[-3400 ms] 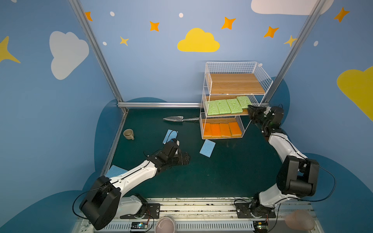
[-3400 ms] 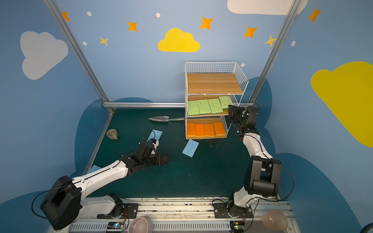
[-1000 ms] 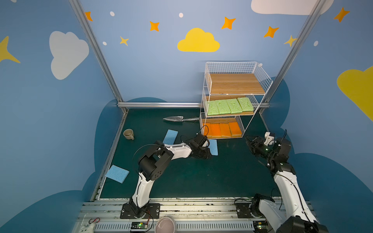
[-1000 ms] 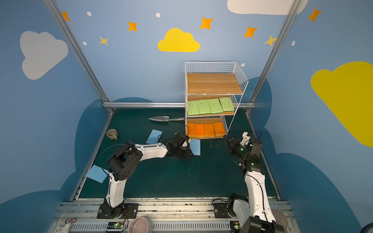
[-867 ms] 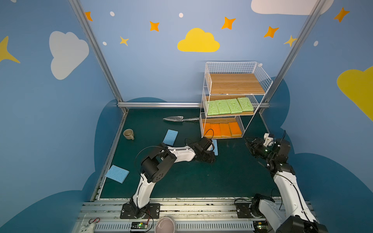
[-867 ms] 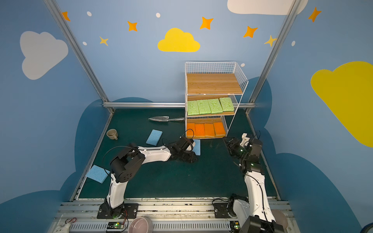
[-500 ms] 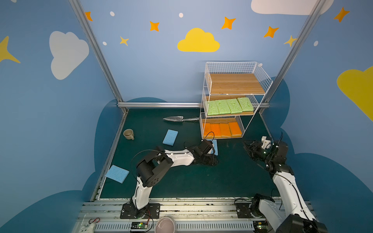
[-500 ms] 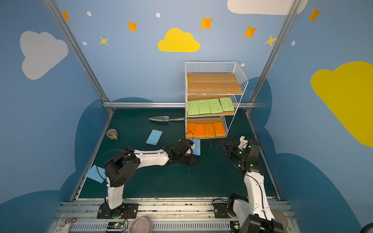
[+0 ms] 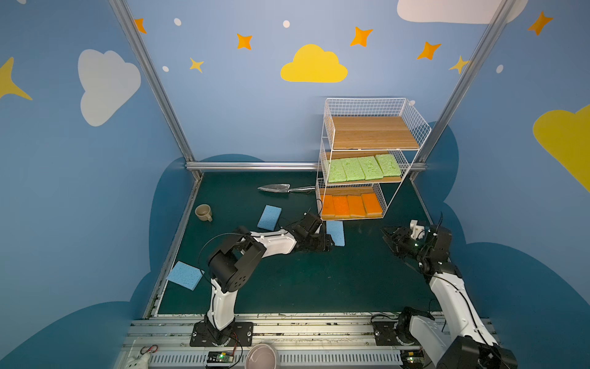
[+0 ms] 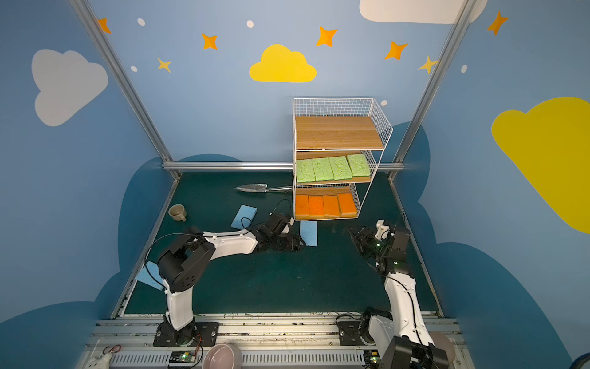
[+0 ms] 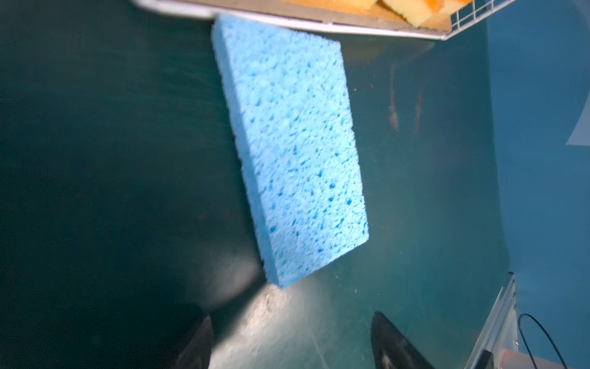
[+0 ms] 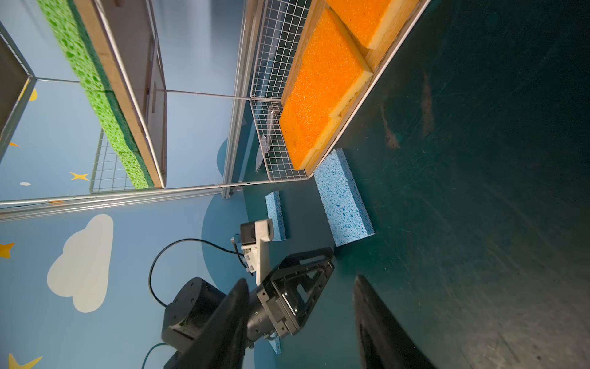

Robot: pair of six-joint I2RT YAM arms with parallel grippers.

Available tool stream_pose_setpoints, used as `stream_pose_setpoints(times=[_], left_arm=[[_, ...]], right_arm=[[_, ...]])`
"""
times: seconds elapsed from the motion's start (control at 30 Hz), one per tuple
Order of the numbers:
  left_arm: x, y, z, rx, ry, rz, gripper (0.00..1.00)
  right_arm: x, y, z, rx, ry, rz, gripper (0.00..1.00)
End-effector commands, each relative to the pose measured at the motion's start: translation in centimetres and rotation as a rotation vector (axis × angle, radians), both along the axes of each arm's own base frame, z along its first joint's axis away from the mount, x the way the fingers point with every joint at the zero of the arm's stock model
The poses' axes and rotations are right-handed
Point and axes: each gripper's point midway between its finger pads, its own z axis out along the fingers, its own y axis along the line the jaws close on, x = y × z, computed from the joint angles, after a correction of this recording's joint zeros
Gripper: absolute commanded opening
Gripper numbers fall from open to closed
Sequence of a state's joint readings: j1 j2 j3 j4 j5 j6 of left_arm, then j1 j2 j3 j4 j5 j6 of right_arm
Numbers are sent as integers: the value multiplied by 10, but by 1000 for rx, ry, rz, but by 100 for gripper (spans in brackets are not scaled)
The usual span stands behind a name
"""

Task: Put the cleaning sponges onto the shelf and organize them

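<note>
At the counter's (image 9: 303,281) 1 o'clock stands the shelf (image 9: 415,127): four green sponges (image 9: 360,167) on the middle tier, four orange sponges (image 9: 351,206) on the bottom. A blue sponge (image 9: 336,232) lies flat just beside the shelf's front corner. Left gripper (image 9: 329,244) sits low at the sponge's 7 o'clock, fingers wide, nothing between them. Two other blue sponges (image 9: 269,218) (image 9: 185,275) lie at 10 and 8 o'clock. Right gripper (image 9: 388,236) is at 3 o'clock, fingers apart, empty.
</note>
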State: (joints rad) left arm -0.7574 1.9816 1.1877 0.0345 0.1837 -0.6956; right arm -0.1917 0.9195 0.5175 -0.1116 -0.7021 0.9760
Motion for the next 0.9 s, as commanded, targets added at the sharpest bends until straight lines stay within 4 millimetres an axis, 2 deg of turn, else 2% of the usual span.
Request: stream_pose_setpoints(times=[0.0,0.17,0.33,0.47,0.63,0.77,0.87], left_arm=[[9,-8,-8,13,-10,-11,77],[12,-30,-13,-8,-1,-8,76],[-8,-70,1,-40,-31,-68,75],[-19,-87,16,-83,-50,-99,75],[-21,-69,40,-116,-86,-73,76],[-26,-40,60,-107,-138,-49,78],[-35,-12,66,-69,-169,-30,84]], right_arm=[[-7,5,-4,-13,-5,33,52],[-11,6,-10,-27,-5,47,52],[-16,9,-21,-15,25,64,52],[-19,13,-24,1,37,85,52],[-22,22,-32,-36,48,100,52],[-20,43,-52,-37,121,125,51],[-16,54,-65,-26,188,139,50]])
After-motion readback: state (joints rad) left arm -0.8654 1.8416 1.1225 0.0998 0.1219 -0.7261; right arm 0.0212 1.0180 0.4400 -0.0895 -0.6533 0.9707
